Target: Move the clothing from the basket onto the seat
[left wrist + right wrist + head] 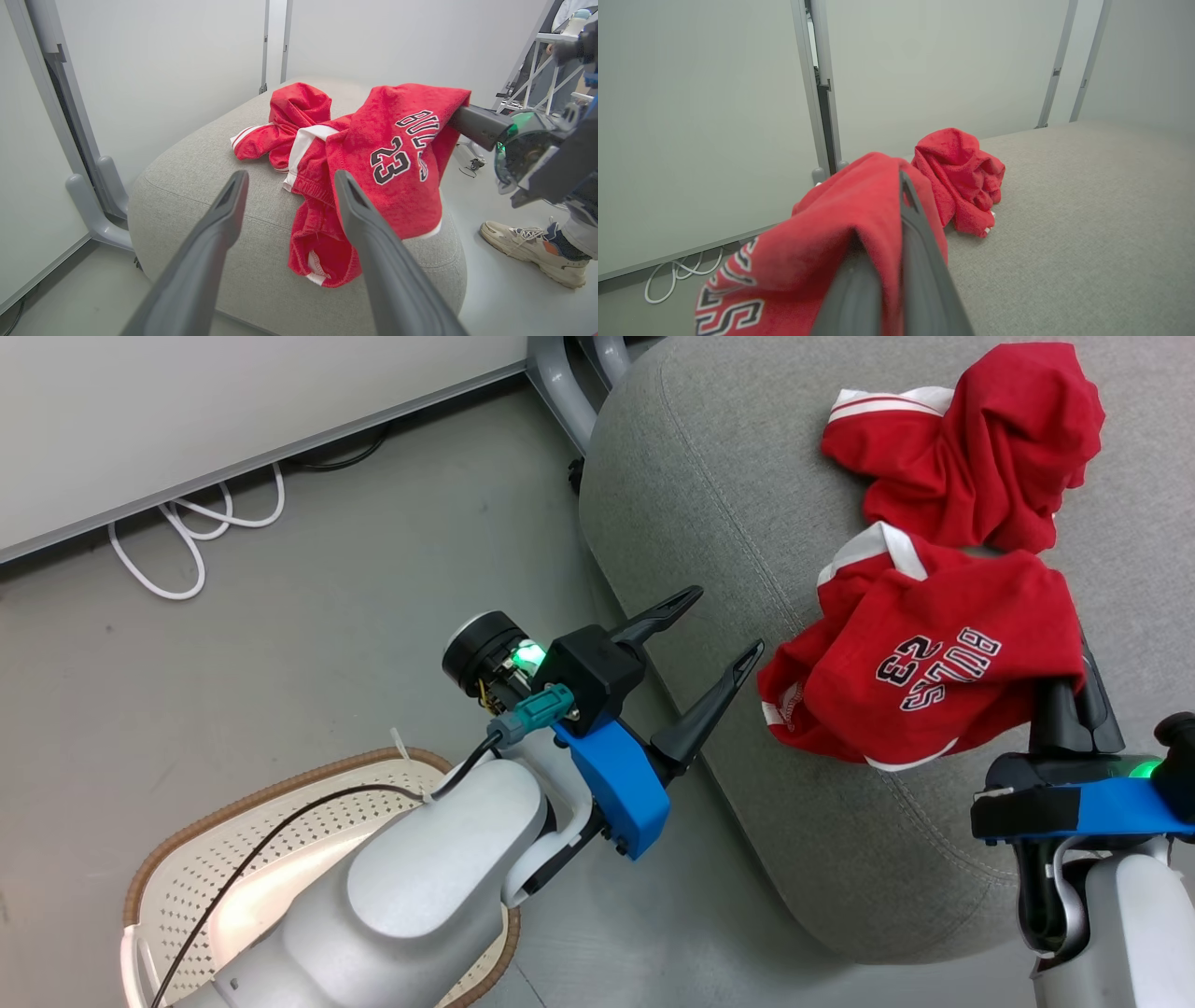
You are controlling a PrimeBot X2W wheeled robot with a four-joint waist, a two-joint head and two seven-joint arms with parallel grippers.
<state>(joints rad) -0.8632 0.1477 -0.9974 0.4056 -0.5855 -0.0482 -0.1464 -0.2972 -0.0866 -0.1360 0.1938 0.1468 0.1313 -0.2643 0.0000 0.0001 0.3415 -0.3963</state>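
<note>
The clothing is two red garments on the grey seat (691, 485). One is crumpled (980, 439) further back on the seat. The other is the jersey (934, 672) printed "BULLS 23". My right gripper (1074, 695) is shut on the jersey's top edge and holds that edge up, while the jersey's lower part rests on the seat near the front edge. The right wrist view shows the jersey (831, 224) draped over the closed fingers (913, 224). My left gripper (724, 623) stands open and empty over the seat's edge, left of the jersey (397, 154). The white basket (224, 849) lies on the floor at the lower left, largely under my left arm.
White panel walls with grey metal feet (560, 383) stand behind the seat. A looped white cable (177, 532) lies on the floor by the wall. A person's shoe (532, 242) is on the floor beyond the seat's right side.
</note>
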